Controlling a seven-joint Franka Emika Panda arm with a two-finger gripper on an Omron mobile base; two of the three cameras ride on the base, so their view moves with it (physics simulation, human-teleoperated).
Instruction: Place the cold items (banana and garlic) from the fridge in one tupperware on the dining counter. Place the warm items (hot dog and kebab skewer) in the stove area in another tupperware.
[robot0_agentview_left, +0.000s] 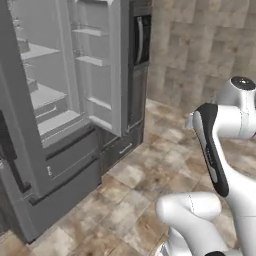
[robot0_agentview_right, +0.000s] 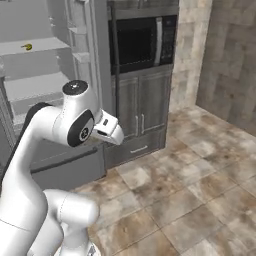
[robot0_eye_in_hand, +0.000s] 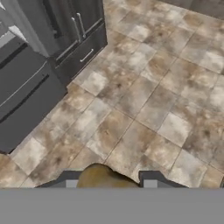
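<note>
Across the left half of the left base view, the fridge (robot0_agentview_left: 60, 100) is standing with both upper doors swung open, its white shelves showing and its wide grey drawers sitting closed below. Brown and beige floor tiles (robot0_agentview_left: 150, 175) are spreading over the lower right of every view. At the upper centre of the right base view, a grey cabinet (robot0_agentview_right: 140, 115) is standing just beside the fridge, carrying a black microwave (robot0_agentview_right: 142, 45) above two closed doors and a drawer. The white arm (robot0_agentview_right: 45, 135) is rising from the lower left of that view and bending forward over the floor, well clear of the fridge shelves. Along the bottom of the hand view, the gripper (robot0_eye_in_hand: 109, 179) is pointing down at the tiles, its jaws standing partly closed and pinching a rounded yellow-brown item (robot0_eye_in_hand: 103, 176) between the dark finger tips (robot0_eye_in_hand: 151, 178); I cannot tell which food it is. On an upper fridge shelf, at the upper left of the right base view, a small yellow thing (robot0_agentview_right: 27, 47) is lying.
</note>
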